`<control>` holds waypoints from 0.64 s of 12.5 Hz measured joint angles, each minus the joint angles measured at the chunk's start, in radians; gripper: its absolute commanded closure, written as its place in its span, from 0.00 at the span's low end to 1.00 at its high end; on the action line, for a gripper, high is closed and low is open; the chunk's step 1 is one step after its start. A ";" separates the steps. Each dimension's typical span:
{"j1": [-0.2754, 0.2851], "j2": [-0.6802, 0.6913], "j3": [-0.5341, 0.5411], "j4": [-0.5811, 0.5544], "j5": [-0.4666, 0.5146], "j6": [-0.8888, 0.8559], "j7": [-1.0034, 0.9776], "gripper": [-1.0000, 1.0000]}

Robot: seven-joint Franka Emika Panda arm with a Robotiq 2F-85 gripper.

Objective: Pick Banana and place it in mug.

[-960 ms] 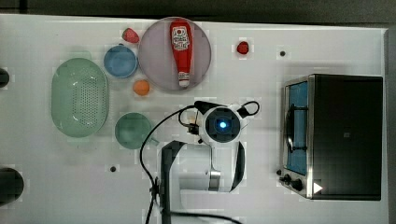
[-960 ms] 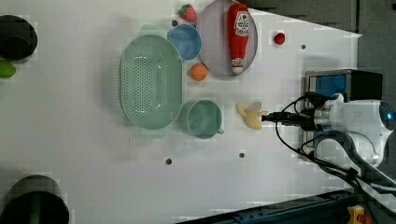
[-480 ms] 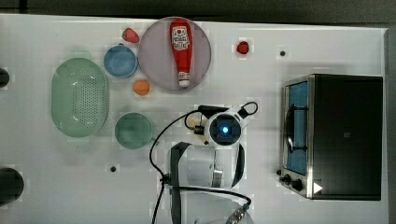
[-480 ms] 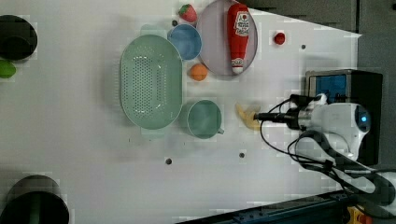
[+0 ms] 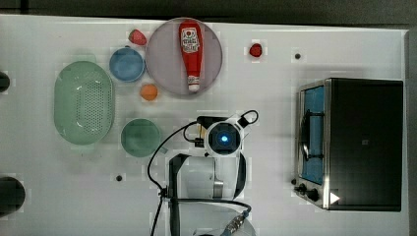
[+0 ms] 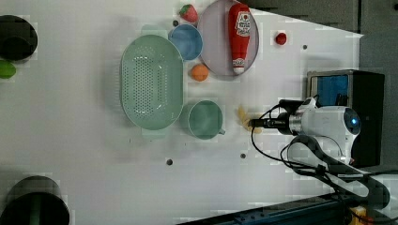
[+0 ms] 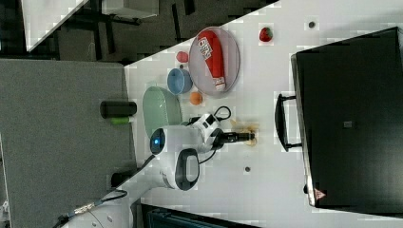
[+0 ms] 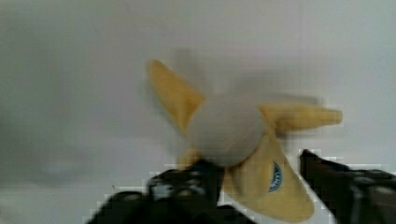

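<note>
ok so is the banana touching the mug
Apart. The left view shows bare white table between the banana and the mug, just past the mug's handle.

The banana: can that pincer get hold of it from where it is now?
Probably yes. The pincer is right at the banana, one finger on each side, and nothing lies between them. The mug stands apart from the banana.

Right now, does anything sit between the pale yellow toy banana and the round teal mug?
Nothing visible. In the left view, bare white table separates the banana from the mug; the gripper is at the banana.
</note>
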 measured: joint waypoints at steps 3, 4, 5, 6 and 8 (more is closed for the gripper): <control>-0.012 -0.004 -0.002 0.008 -0.008 0.003 -0.006 0.73; -0.006 -0.023 -0.014 0.012 0.006 -0.041 -0.006 0.73; -0.006 -0.052 -0.023 0.010 0.005 -0.086 -0.009 0.73; -0.008 -0.090 -0.028 0.008 -0.003 -0.146 -0.012 0.73; -0.008 -0.206 -0.041 -0.014 0.006 -0.225 -0.012 0.73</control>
